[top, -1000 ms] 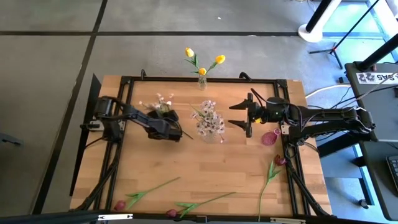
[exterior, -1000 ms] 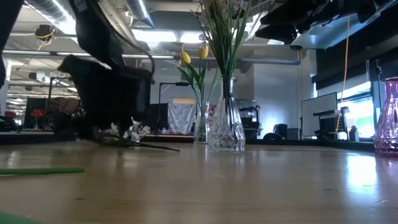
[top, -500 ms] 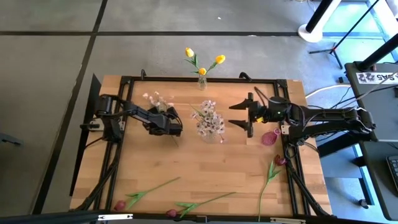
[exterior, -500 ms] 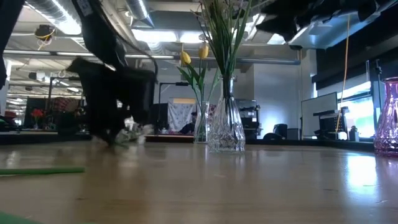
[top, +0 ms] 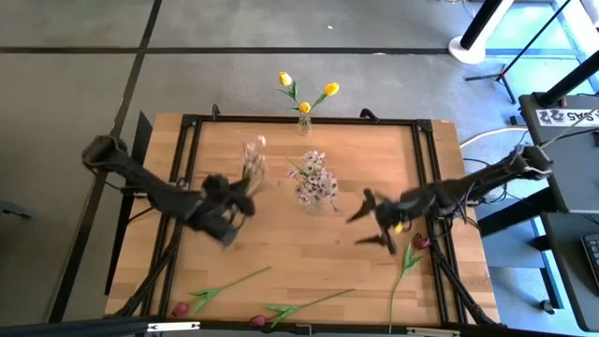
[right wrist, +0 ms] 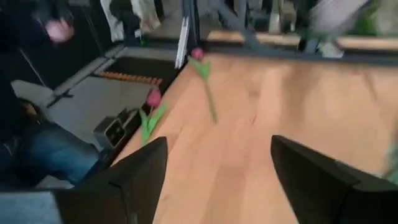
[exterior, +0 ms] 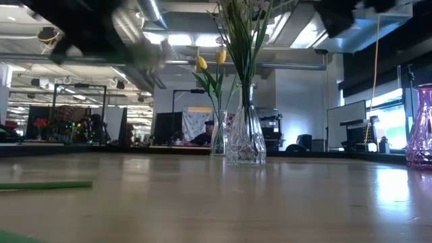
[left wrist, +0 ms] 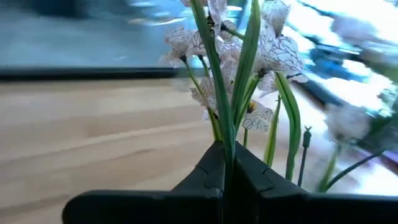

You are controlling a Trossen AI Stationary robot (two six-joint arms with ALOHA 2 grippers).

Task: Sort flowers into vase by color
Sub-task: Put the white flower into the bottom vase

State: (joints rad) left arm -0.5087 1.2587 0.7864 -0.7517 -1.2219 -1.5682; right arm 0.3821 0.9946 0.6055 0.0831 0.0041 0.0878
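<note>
My left gripper (top: 236,198) (left wrist: 227,163) is shut on a spray of white-pink blossoms (top: 253,155) (left wrist: 249,56), held above the table's left half. A clear vase (top: 316,193) (exterior: 244,138) at the table's middle holds more white-pink sprays. Yellow tulips (top: 304,94) stand in a small vase at the far edge. Dark red-pink tulips (top: 221,286) (top: 299,307) (top: 408,260) lie on their sides along the near edge. My right gripper (top: 371,227) (right wrist: 217,186) hangs open over the right half, holding nothing. My left gripper pinches the spray's green stem (left wrist: 222,134) between its two fingers, below the blossoms. Stem and leaves run on past the fingertips to the blossoms, which lie toward the far edge in the high view. The spray is lifted clear of the table.
A pink vase (exterior: 422,128) stands at the right side, hidden under my right arm in the high view. A black frame (top: 309,120) runs around the tabletop. Bare wood (top: 309,248) lies between the vases and the tulips near the front.
My left gripper has shut on the white-pink spray, which lay on the table, and has risen with it toward the near edge; the spray is now lifted clear. My right gripper, still open, has swung from beside the clear vase toward the near edge.
</note>
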